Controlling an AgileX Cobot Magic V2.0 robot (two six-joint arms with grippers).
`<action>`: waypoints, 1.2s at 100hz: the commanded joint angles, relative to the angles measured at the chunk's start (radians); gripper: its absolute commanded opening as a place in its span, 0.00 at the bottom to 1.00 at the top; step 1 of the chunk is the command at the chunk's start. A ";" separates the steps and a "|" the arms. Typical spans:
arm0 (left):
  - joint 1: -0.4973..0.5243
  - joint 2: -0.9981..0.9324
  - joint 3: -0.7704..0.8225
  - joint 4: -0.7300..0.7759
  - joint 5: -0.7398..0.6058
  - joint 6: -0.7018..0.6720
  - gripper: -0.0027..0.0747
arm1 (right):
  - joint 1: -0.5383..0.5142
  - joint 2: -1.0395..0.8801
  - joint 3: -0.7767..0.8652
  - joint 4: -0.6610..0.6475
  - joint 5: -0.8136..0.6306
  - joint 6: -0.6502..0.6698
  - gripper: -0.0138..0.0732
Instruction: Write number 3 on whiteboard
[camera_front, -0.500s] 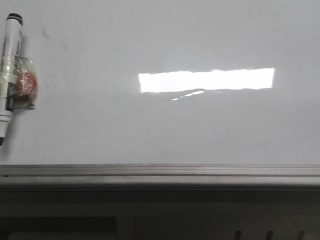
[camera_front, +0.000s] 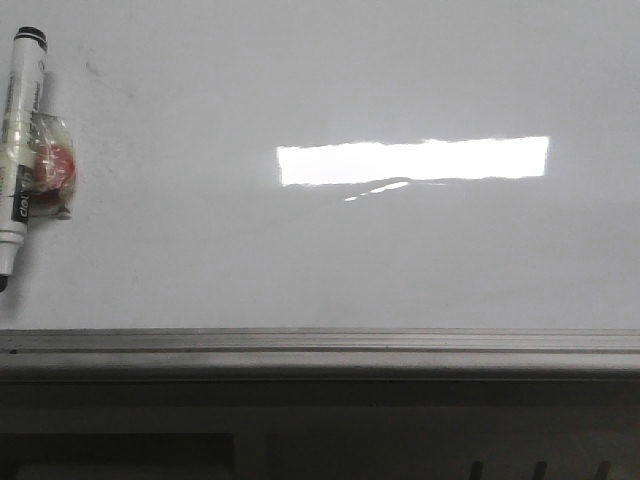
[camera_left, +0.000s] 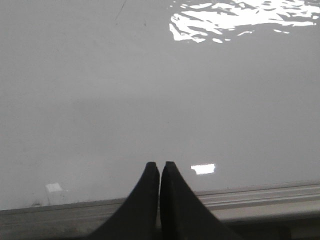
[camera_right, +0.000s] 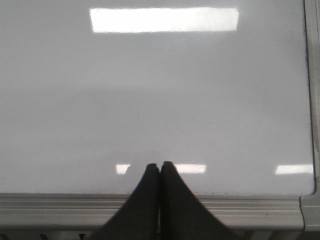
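Between the earlier front picture and this one nothing is seen to have moved, so the task is judged not yet begun: no stroke of a 3 is drawn on the large glossy white whiteboard (camera_front: 330, 250) with its grey metal edge strip.

The white marker pen with a black cap (camera_front: 20, 150) is laid at the board's far left, its long axis nearly upright in the front view, the writing tip toward the near edge strip. A clear wrapped bundle with something red inside (camera_front: 52, 168) is seen touching it.

The left tool (camera_left: 160, 165) and the right tool (camera_right: 159, 165) are each pressed together on nothing, near the board's edge strip.
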 joint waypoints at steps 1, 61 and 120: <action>0.002 -0.025 0.033 0.000 -0.048 -0.011 0.01 | -0.005 -0.016 0.025 -0.011 -0.011 -0.003 0.10; 0.002 -0.025 0.033 0.221 -0.210 -0.011 0.01 | -0.005 -0.016 0.025 -0.011 -0.416 -0.003 0.10; 0.044 -0.009 -0.033 -0.056 -0.278 -0.099 0.01 | -0.005 0.012 -0.084 0.072 -0.220 -0.003 0.10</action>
